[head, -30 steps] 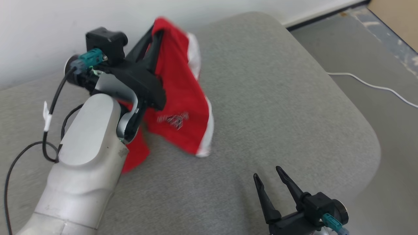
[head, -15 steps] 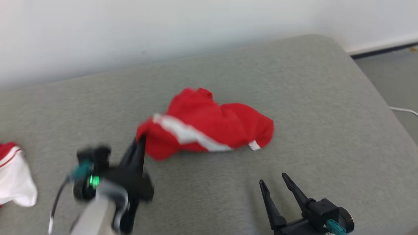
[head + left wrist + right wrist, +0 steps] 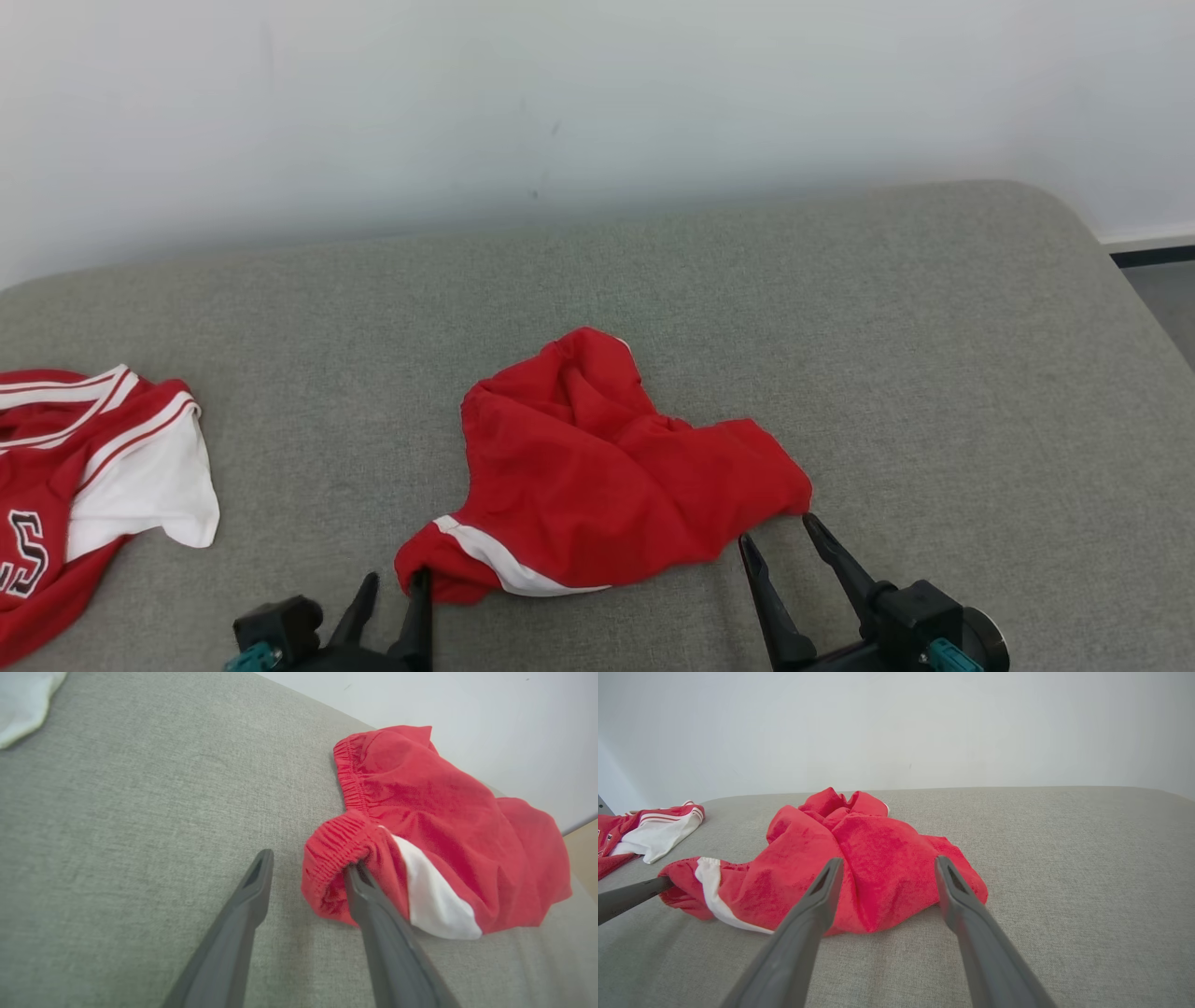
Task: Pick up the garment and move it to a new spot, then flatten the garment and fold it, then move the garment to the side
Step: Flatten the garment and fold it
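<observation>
Left fingers [image 3: 252, 891] parted, one touching red shorts [image 3: 607, 467]; jersey [image 3: 93, 439] lies well apart.

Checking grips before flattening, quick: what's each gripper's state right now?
Left gripper: open, one finger touching the red shorts' waistband.
Right gripper: open, holding nothing.

place: indoor room | cues: grey upholstered cushion [image 3: 840, 327], white wall [image 3: 597, 93]

My head camera looks down across the grey cushion [image 3: 840, 327] to the wall [image 3: 597, 93]; both low, close wrist cameras share the red garment [image 3: 597, 467].
</observation>
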You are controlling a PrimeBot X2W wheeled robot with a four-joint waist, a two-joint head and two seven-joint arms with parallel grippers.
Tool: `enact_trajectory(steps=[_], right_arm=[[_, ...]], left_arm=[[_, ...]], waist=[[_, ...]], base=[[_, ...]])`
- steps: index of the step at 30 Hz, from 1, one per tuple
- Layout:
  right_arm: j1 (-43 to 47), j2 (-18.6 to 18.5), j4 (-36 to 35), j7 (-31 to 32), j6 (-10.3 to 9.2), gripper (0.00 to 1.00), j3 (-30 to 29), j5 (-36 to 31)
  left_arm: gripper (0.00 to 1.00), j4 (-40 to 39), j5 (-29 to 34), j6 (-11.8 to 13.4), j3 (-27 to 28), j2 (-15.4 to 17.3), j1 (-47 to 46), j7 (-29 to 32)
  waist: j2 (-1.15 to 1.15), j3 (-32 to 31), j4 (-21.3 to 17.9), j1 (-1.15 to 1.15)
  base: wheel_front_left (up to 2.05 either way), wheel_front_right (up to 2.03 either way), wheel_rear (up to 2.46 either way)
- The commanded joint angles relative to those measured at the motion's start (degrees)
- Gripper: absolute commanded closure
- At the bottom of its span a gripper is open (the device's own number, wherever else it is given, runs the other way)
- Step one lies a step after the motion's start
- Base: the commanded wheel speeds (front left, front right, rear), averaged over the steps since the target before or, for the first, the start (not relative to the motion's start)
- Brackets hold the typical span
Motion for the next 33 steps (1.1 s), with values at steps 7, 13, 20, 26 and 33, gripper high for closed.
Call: enact_trajectory(steps=[7, 13, 20, 26, 33], right_arm=[[1.47, -0.09, -0.38, 0.31, -0.14, 0.0, -0.17, 0.08], [2.03, -0.09, -0.57, 0.39, -0.14, 0.0, -0.62, -0.21], [1.54, -0.09, -0.81, 0.48, -0.15, 0.0, 0.49, 0.42], [-0.01, -0.09, -1.19, 0.46, -0.15, 0.0, 1.22, 0.34], [-1.03, -0.09, -1.32, -0.17, -0.15, 0.0, 0.17, 0.81]], left_arm=[[0.0, -4.42, 2.45, 2.03, 3.78, 2.09, 4.31, -0.39], [0.0, -12.11, 4.05, 3.4, 5.38, 3.67, 5.48, 0.62], [0.0, -11.23, 3.49, 1.26, 1.08, 4.25, -1.55, 12.57], [0.0, -2.02, 4.87, 1.33, -1.86, 4.57, -9.84, 20.66], [0.0, 4.34, 8.84, 2.33, -4.93, 7.24, -15.93, 24.23]], waist=[[0.01, -1.98, 0.07, 0.01], [0.01, -2.7, -0.79, 0.01], [0.01, -1.71, -3.63, 0.01], [0.01, 1.22, -7.91, 0.01], [0.01, 4.57, -10.56, 0.01]], base=[[0.0, 0.0, 0.0], [0.0, 0.0, 0.0], [0.0, 0.0, 0.0], [0.0, 0.0, 0.0], [0.0, 0.0, 0.0]])
